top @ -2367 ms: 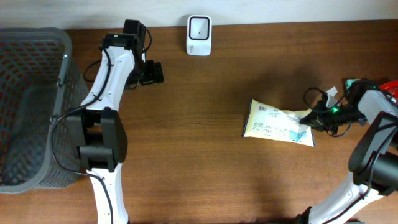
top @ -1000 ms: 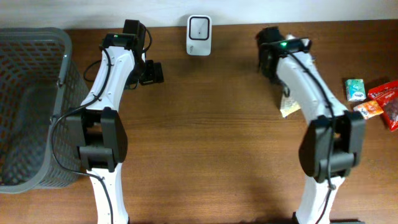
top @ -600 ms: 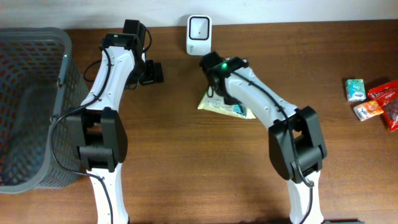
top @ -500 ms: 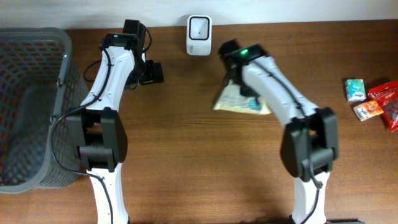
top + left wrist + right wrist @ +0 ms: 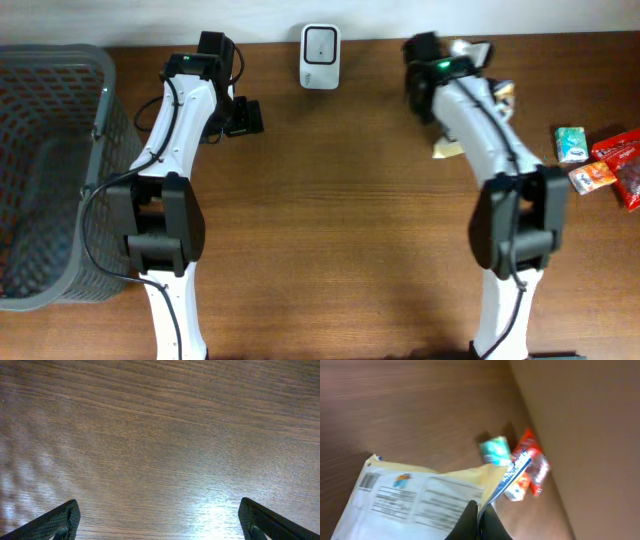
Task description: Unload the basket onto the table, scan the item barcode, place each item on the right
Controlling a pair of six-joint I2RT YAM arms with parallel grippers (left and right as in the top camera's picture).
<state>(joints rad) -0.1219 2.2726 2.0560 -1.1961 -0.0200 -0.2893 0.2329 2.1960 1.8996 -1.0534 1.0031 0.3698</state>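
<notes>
1. Overhead shows the change. Half a second ago your right arm held the packet just in front of the scanner. Now the scanner lies well off to the hand's left.
2. That reads as one pass across the scanner finished. Whether the barcode registered, you cannot tell from here, so a second pass may be needed.
3. Your right gripper is pinched tight on the packet's edge. The packet hangs ahead of the fingers, probably clear of the table, though the wrist view is blurred.
4. Beyond the packet from that hand lie a teal pack and red packs.
5. Your left gripper has not moved. Its jaws are fully apart, holding nothing, with bare wood below.
</notes>
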